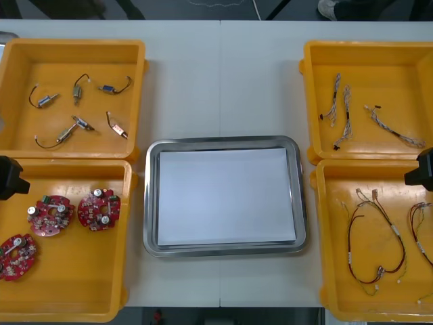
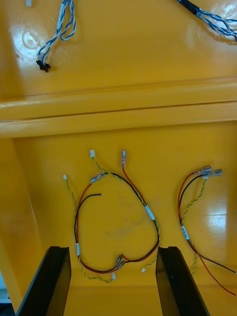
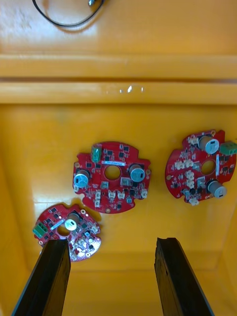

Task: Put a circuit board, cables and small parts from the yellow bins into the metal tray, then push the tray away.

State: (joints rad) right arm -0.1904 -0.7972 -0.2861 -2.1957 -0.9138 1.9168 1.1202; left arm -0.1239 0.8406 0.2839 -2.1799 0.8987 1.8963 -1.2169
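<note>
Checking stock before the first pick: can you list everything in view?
Table: one, light, under everything.
Bins: four, yellow, two at each side.
Tray: one, metal, white inside, between the bins.
Circuit boards: three, red, near left bin.
Small metal parts: about six, black leads, far left bin.
Blue and white cables: three, far right bin.
Red and yellow cables: three, near right bin.
Left gripper: black fingers open, above the boards.
Right gripper: black fingers open, above the red and yellow cables.
</note>
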